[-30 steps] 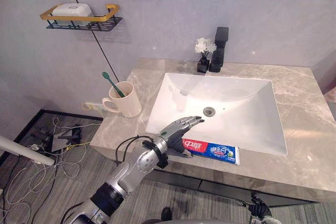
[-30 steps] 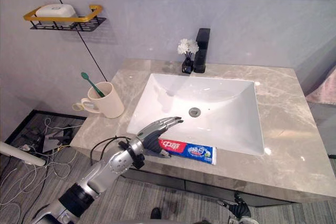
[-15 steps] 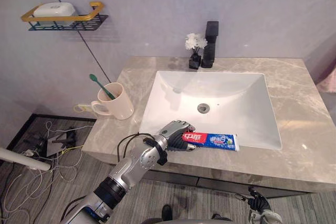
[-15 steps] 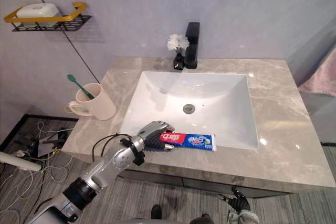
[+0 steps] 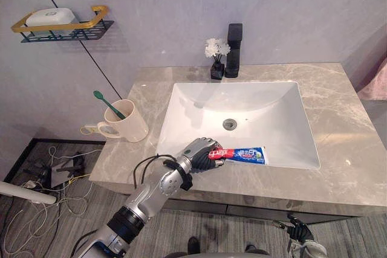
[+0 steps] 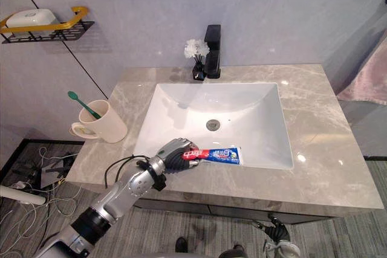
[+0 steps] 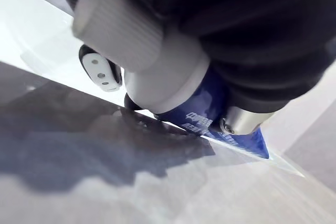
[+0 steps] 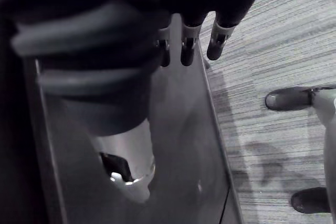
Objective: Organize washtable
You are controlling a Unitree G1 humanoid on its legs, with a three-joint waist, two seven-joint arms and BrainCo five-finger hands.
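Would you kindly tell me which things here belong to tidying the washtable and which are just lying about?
In the job: toothpaste tube, gripped by the left hand; mug with toothbrush.
Just there: faucet, flower vase, soap on the wall rack, idle right hand.

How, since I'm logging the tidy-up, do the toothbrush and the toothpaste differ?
The toothbrush is green and leans in the cup; the toothpaste is red and blue and level at the front edge of the sink. The left hand grips the toothpaste; the toothbrush is untouched.
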